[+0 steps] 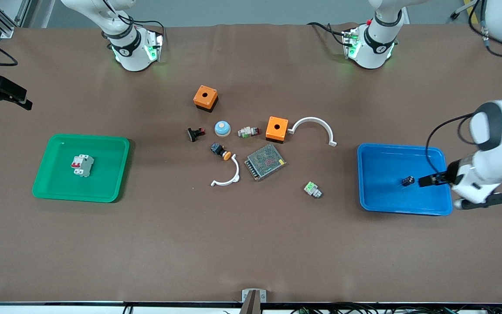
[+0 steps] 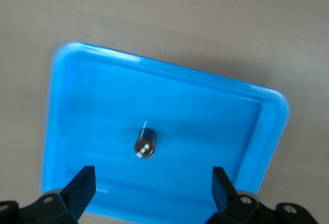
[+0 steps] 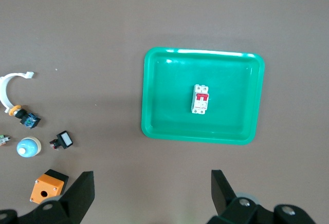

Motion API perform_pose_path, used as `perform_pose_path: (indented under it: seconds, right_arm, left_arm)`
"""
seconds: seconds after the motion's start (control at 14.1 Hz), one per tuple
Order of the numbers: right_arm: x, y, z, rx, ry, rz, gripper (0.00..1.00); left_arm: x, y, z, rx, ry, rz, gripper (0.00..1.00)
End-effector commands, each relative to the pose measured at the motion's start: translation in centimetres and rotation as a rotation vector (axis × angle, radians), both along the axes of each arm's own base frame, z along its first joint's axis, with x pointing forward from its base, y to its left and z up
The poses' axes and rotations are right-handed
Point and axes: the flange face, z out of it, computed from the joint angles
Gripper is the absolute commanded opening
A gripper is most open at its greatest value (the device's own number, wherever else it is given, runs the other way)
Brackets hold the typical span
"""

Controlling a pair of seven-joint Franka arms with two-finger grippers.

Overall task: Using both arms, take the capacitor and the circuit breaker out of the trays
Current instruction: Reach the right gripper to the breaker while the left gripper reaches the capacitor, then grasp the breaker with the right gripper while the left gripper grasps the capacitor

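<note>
The capacitor [image 1: 408, 180], a tiny black cylinder, lies loose in the blue tray [image 1: 381, 205]. It also shows in the left wrist view [image 2: 145, 143]. My left gripper [image 1: 425, 181] hangs over that tray beside the capacitor, open and empty [image 2: 152, 188]. The breaker [image 1: 82, 165], light grey with red levers, lies in the green tray [image 1: 50, 183] and shows in the right wrist view [image 3: 201, 99]. My right gripper [image 1: 11, 98] is high over the table at the right arm's end, open and empty [image 3: 152, 193], well apart from the green tray [image 3: 154, 126].
Between the trays lie two orange boxes [image 1: 205, 97] [image 1: 276, 128], a black-and-red switch part [image 1: 195, 134], a blue-topped button [image 1: 222, 128], an orange-capped push-button [image 1: 219, 151], a metal mesh box [image 1: 265, 162], two white curved brackets [image 1: 314, 127] [image 1: 227, 176] and a green-and-white connector [image 1: 312, 189].
</note>
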Motion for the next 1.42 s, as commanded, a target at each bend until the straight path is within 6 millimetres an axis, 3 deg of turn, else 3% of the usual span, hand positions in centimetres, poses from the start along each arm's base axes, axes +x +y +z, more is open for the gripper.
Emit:
perform_pose_path:
  seconds: [0.0,0.14,0.21,0.28,0.35,0.64,0.78,0.92,1.2,1.35]
  right_arm:
    - [4.4,-1.3,-5.3,-0.014,0.078,-0.008,1.00]
    - [7.1,-4.2,-9.0,-0.024,0.092,-0.051,1.00]
    - [7.6,-5.5,-9.5,-0.028,0.081,-0.069,1.00]
    - [7.8,-5.6,-10.0,-0.028,0.072,-0.073,1.00]
    - [8.0,-5.8,-12.0,-0.025,0.083,-0.079,1.00]
    - [5.5,-9.0,-23.5,-0.022,0.038,-0.145,1.00]
    - [4.0,-9.5,-27.2,-0.026,0.013,-0.146,1.00]
    - [2.8,-9.1,-30.0,-0.031,-0.009,-0.148,1.00]
    - [0.7,-8.4,-35.7,-0.053,-0.083,-0.146,1.00]
    - [0.5,-8.3,-37.7,-0.054,-0.068,-0.144,1.00]
  left_arm:
    - [-1.0,-0.1,-3.0,0.049,-0.009,-0.042,1.00]
    - [-1.1,1.0,-5.3,0.090,0.022,-0.072,1.00]
    - [-1.1,1.0,-6.2,0.086,0.032,-0.072,1.00]
    - [-1.2,1.0,-7.2,0.078,0.045,-0.063,0.99]
    - [-1.3,0.9,-8.6,0.065,0.065,-0.057,0.99]
    - [-1.1,0.8,-11.2,0.056,0.095,-0.056,0.93]
    - [-0.3,0.6,-11.4,0.052,0.086,-0.055,0.92]
    - [-0.4,0.3,-12.3,0.049,0.098,-0.058,0.83]
    - [-0.4,-0.5,-12.5,0.050,0.102,-0.058,0.43]
    - [-0.5,-0.7,-12.8,0.052,0.108,-0.044,0.32]
